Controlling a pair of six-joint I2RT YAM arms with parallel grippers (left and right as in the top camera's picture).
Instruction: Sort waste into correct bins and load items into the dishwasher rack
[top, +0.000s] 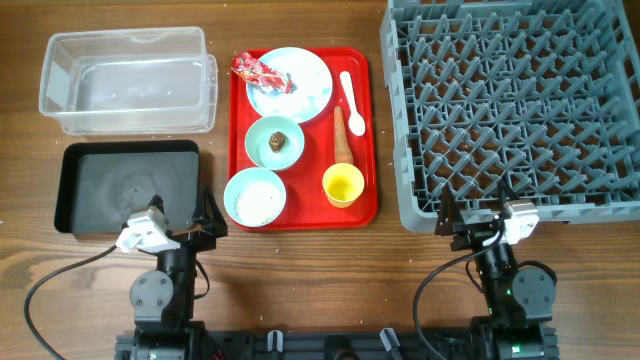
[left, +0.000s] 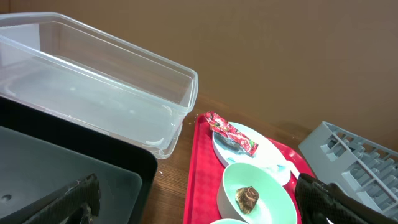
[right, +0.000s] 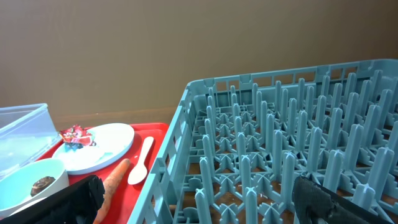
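Left gripper (left: 196, 186) and right gripper (right: 198, 186) both gape empty at the near edge of the table (top: 320, 275). The crinkled red-and-white wrapper (top: 258, 71), print unreadable, lies on the smooth pale blue plate (top: 312, 84) on a glossy red tray (top: 364, 140) mid-table; the pegged grey plastic rack (top: 520, 100) fills the far right corner

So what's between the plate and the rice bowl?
The other blue-green bowl, holding a small brown food lump, sits between the plate and the rice bowl, seen in the overhead view.
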